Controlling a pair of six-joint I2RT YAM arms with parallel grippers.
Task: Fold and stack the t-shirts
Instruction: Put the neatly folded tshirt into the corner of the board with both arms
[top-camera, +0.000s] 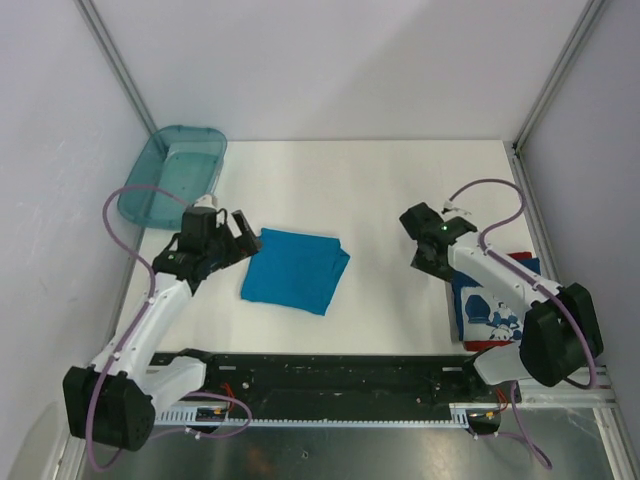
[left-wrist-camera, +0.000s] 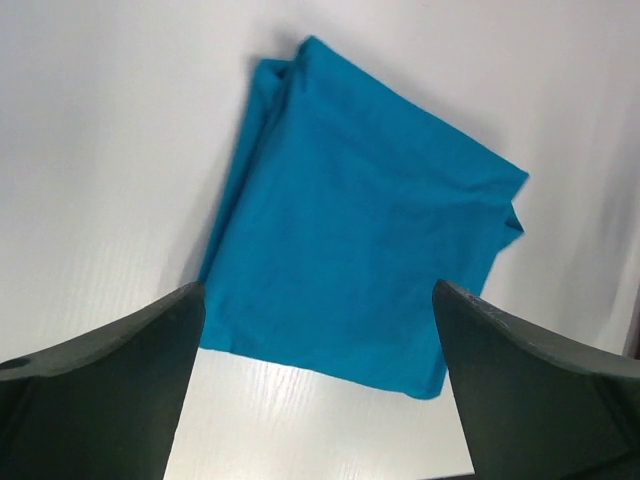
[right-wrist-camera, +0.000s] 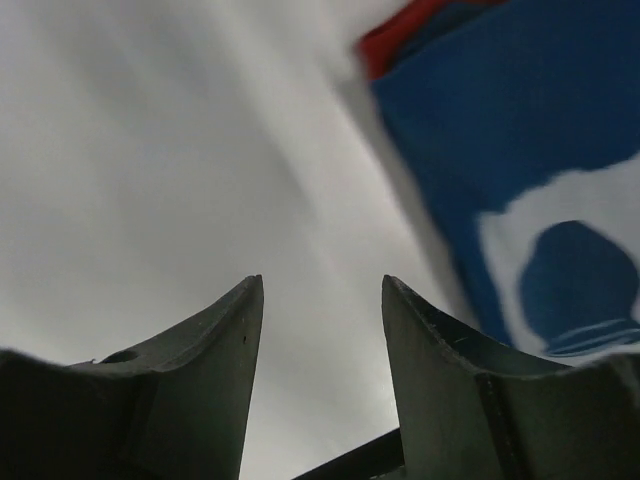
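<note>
The teal-blue t-shirt (top-camera: 296, 269) lies folded into a rough square on the white table, left of centre; it also shows in the left wrist view (left-wrist-camera: 360, 225). My left gripper (top-camera: 238, 235) is open and empty, just left of that shirt and above the table. The dark blue t-shirt with white print and a red edge (top-camera: 490, 312) lies folded at the right front, partly under my right arm; it also shows in the right wrist view (right-wrist-camera: 520, 150). My right gripper (top-camera: 418, 240) is open and empty, left of and beyond that shirt.
A translucent teal plastic bin (top-camera: 172, 175) sits at the table's far left corner, behind my left gripper. Grey walls close in the table on the left, right and back. A black rail (top-camera: 330, 372) runs along the near edge.
</note>
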